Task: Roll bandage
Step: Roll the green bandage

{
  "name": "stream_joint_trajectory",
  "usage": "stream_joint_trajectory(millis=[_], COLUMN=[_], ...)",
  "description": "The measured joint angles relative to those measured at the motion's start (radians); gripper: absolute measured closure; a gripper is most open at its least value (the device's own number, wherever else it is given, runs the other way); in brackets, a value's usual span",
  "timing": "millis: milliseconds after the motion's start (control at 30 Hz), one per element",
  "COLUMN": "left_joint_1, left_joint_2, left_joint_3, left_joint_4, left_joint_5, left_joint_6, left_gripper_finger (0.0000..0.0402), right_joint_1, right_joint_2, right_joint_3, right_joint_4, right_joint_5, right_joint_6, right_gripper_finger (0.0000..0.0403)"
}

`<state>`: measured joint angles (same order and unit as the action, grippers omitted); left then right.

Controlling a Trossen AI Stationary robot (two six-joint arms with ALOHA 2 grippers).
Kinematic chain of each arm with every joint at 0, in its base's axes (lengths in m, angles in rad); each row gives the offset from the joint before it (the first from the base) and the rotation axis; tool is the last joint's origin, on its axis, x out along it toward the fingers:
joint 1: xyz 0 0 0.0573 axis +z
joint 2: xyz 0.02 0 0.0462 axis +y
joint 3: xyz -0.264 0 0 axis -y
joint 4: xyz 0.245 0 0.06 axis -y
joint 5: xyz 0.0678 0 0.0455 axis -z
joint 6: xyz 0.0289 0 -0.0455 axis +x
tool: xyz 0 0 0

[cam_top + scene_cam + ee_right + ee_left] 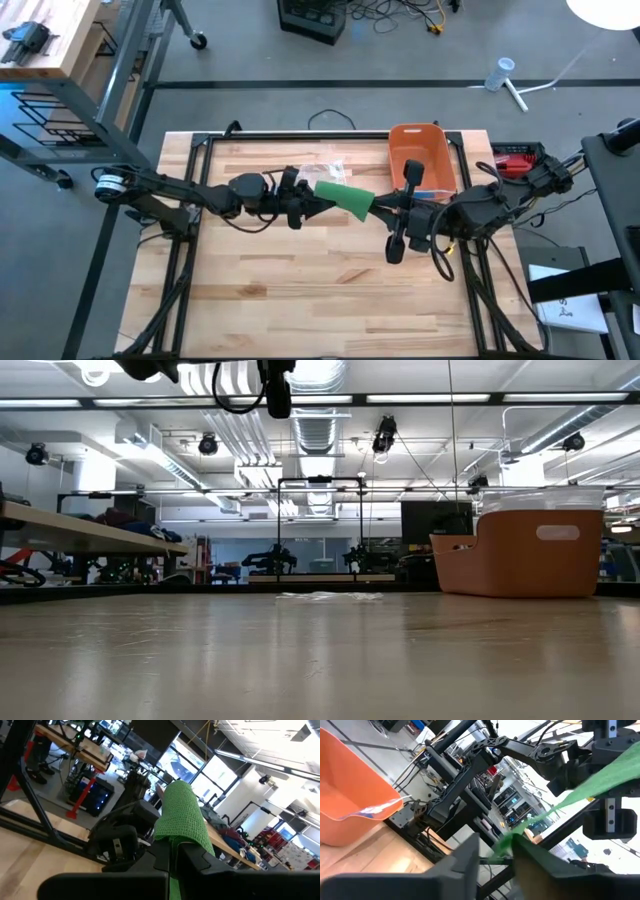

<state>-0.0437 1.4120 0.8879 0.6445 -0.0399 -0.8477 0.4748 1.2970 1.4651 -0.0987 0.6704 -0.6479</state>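
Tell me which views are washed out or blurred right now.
Left wrist view: bright glare behind the green bandage, the left pincer blurred up close. Right wrist view: windows blown out, the right pincer soft. Low view: tabletop foreground blurry. High view: evenly lit.

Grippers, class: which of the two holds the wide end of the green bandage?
The right gripper holds the wide end of the green bandage; the left gripper is closing on the narrow, bunched end.

Grey floor [250,60], ceiling strip lights [420,399], exposed ducts [318,432]
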Motion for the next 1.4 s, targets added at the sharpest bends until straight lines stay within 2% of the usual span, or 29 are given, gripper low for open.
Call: stream_joint_trajectory(millis=[167, 467, 600, 833, 1000, 1200, 1400], left_joint_1=[0.0, 0.0, 0.0, -0.001, 0.0, -0.001, 0.0], left_joint_2=[0.0, 0.0, 0.0, 0.003, 0.036, 0.133, 0.222], left_joint_3=[0.0, 0.002, 0.002, 0.002, 0.002, 0.001, 0.001], left_joint_4=[-0.002, -0.106, -0.21, -0.322, -0.422, -0.455, -0.477], left_joint_5=[-0.001, -0.012, -0.094, -0.123, -0.195, -0.239, -0.24], left_joint_6=[0.001, 0.078, 0.144, 0.231, 0.243, 0.259, 0.258], left_gripper_finger=[0.039, 0.0398, 0.04, 0.04, 0.0401, 0.0376, 0.0295], right_joint_1=[0.0, -0.002, -0.002, -0.002, -0.002, -0.002, -0.002], right_joint_2=[0.028, 0.043, 0.039, 0.039, 0.039, 0.039, 0.039], right_joint_3=[0.0, 0.007, 0.042, 0.097, 0.126, 0.131, 0.131], right_joint_4=[-0.001, 0.008, 0.009, 0.007, 0.006, 0.008, 0.018], right_joint_5=[-0.001, 0.003, 0.004, 0.006, 0.007, 0.015, 0.046], right_joint_6=[-0.018, -0.026, -0.045, -0.115, -0.154, -0.173, -0.191], right_gripper_finger=[0.04, 0.04, 0.04, 0.04, 0.04, 0.04, 0.04])
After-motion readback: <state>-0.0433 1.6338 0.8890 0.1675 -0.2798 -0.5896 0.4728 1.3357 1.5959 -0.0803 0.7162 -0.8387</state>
